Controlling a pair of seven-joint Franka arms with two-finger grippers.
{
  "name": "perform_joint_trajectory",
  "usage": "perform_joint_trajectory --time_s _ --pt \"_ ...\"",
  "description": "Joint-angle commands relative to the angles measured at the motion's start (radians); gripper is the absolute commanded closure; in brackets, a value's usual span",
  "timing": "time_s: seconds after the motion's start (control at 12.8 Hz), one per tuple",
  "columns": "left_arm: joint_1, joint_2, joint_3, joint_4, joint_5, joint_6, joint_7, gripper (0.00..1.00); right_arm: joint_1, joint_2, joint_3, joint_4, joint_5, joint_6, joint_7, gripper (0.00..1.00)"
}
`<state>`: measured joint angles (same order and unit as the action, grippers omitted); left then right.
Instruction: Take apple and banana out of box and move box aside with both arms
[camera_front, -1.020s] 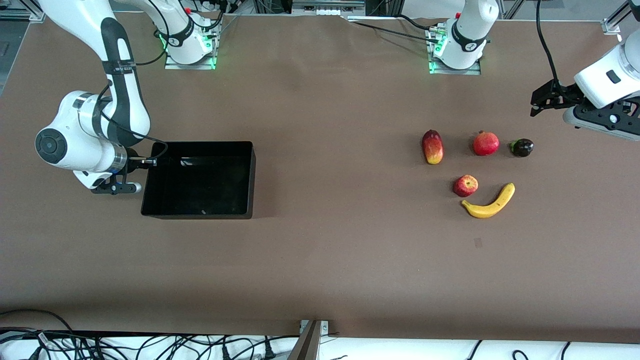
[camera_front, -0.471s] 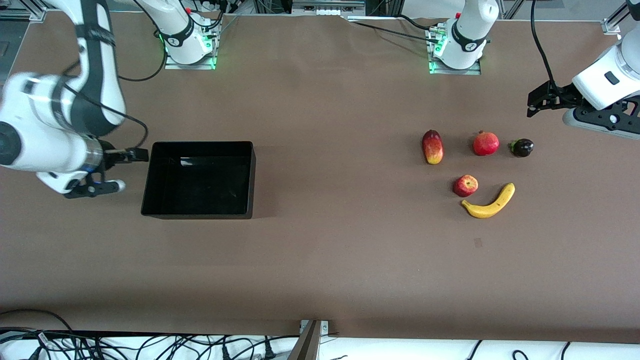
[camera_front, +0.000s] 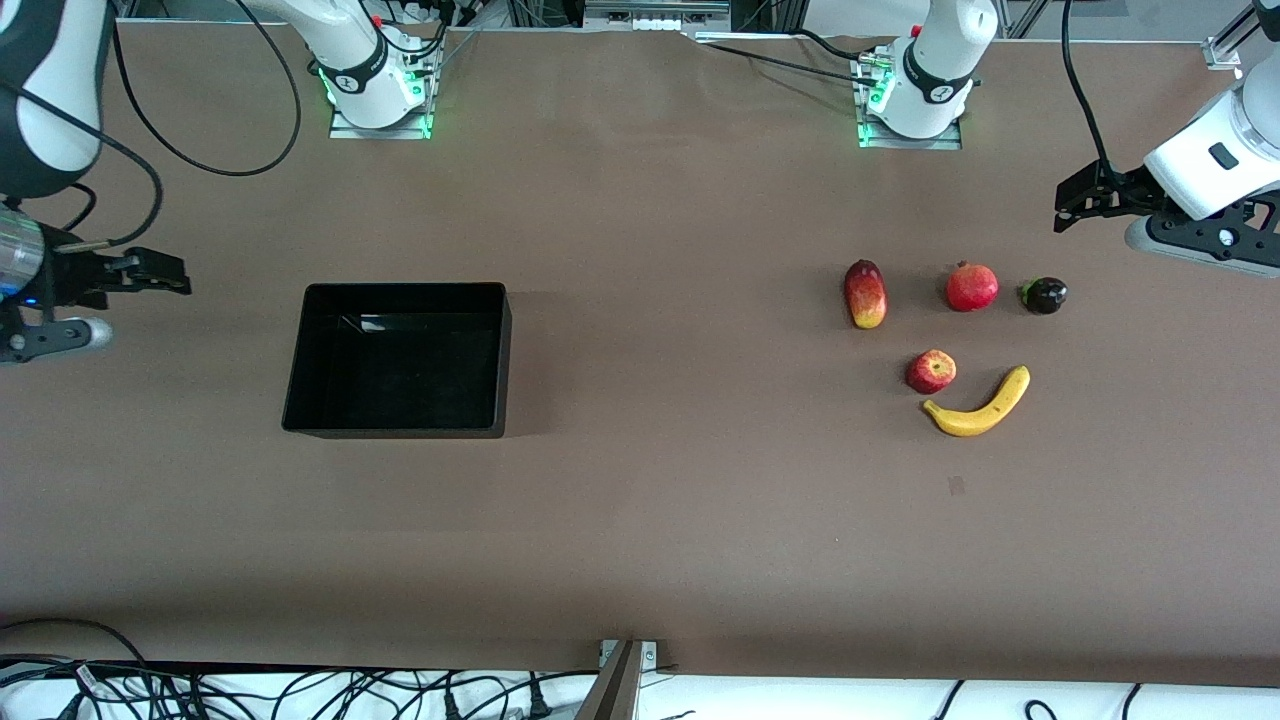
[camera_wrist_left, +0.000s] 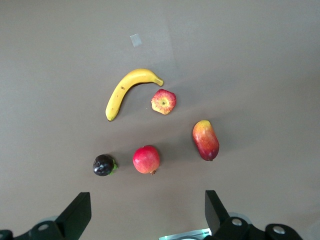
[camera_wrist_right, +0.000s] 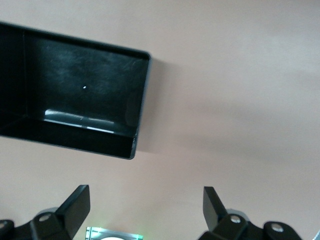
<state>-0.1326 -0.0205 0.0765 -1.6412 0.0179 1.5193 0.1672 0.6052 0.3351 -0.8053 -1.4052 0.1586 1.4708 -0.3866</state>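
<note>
Black tray (camera_front: 400, 420) sits empty near the right gripper (camera_front: 160, 272), jaws wide; left gripper (camera_front: 1075, 205) hovers wide-jawed near the apple (camera_front: 931, 371) and banana (camera_front: 980, 406).

A glossy black tray (camera_front: 400, 360), a yellow banana (camera_front: 980, 405) and a yellow-patched red apple (camera_front: 931, 371) on a brown table (camera_front: 660, 500).

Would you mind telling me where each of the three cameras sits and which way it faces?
Front view: high across the table, facing both bases; shows the black tray, apple, banana, three other fruits, the open right gripper and open left gripper.
Left wrist view: on the left arm, looking down at the fruits; its own fingertips show.
Right wrist view: on the right arm, looking down at the tray's corner; its own fingertips show.
Shared: front and left wrist views both show all five fruits; front and right wrist, the tray.
</note>
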Motion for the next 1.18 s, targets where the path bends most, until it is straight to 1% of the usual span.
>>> perform_joint_trajectory --time_s 0.0,0.08,0.16,0.24,0.31,0.39,0.55,0.63,0.71,0.94,1.1 --pt "0.004 0.008 0.0 0.031 -0.019 -0.027 -0.006 0.0 -0.095 -0.048 0.09 0.017 -0.017 -0.015 0.023 0.0" --pt "0.005 0.008 0.0 0.031 -0.019 -0.027 -0.006 0.0 -0.167 -0.073 0.176 -0.01 -0.028 -0.014 0.108 0.0" --pt "0.005 0.008 0.0 0.031 -0.019 -0.028 -0.006 0.0 -0.271 -0.099 0.305 -0.02 -0.066 -0.004 0.164 0.0" --pt "0.005 0.008 0.0 0.031 -0.019 -0.031 -0.006 0.0 -0.359 -0.119 0.436 -0.031 -0.13 -0.001 0.199 0.0" --pt "0.005 0.008 0.0 0.031 -0.019 -0.033 -0.006 0.0 -0.428 -0.157 0.528 -0.076 -0.163 0.029 0.248 0.0" --pt "0.005 0.008 0.0 0.031 -0.019 -0.033 -0.006 0.0 -0.483 -0.215 0.601 -0.163 -0.183 0.093 0.27 0.0" --pt "0.005 0.008 0.0 0.031 -0.019 -0.033 -0.006 0.0 -0.603 -0.322 0.725 -0.314 -0.208 0.196 0.272 0.0" --pt "0.005 0.008 0.0 0.031 -0.019 -0.033 -0.006 0.0 -0.64 -0.338 0.768 -0.328 -0.208 0.197 0.27 0.0" --pt "0.005 0.008 0.0 0.031 -0.019 -0.034 -0.006 0.0 -0.651 -0.341 0.79 -0.325 -0.209 0.192 0.27 0.0" --pt "0.005 0.008 0.0 0.031 -0.019 -0.034 -0.008 0.0 -0.654 -0.341 0.788 -0.321 -0.208 0.184 0.268 0.0" --pt "0.005 0.008 0.0 0.031 -0.019 -0.036 -0.008 0.0 -0.656 -0.358 0.785 -0.308 -0.205 0.184 0.268 0.0"
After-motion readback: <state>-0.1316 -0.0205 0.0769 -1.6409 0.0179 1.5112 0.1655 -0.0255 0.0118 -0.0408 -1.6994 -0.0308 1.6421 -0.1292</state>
